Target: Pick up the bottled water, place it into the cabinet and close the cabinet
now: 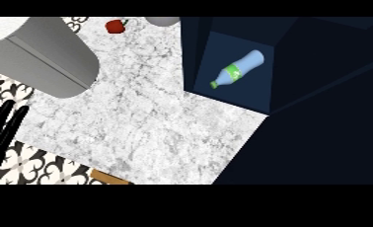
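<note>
Looking down, I am seeing the water bottle (239, 69) lying on its side inside the open dark cabinet (306, 122). My left robot hand (10, 122) is resting at the left edge, fingers straight, holding nothing. A bell pepper is sitting on the marble surface (160, 112).

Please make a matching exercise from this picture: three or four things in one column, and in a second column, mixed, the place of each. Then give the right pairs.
Things:
1. bottle
2. bell pepper
3. left hand
4. grey container

Places:
A. at the left edge, black fingers over the patterned floor
B. lying on its side inside the dark blue cabinet
C. upper left, across the counter's corner
D. on the counter near the top edge

Pairs: 1-B, 2-D, 3-A, 4-C
</note>
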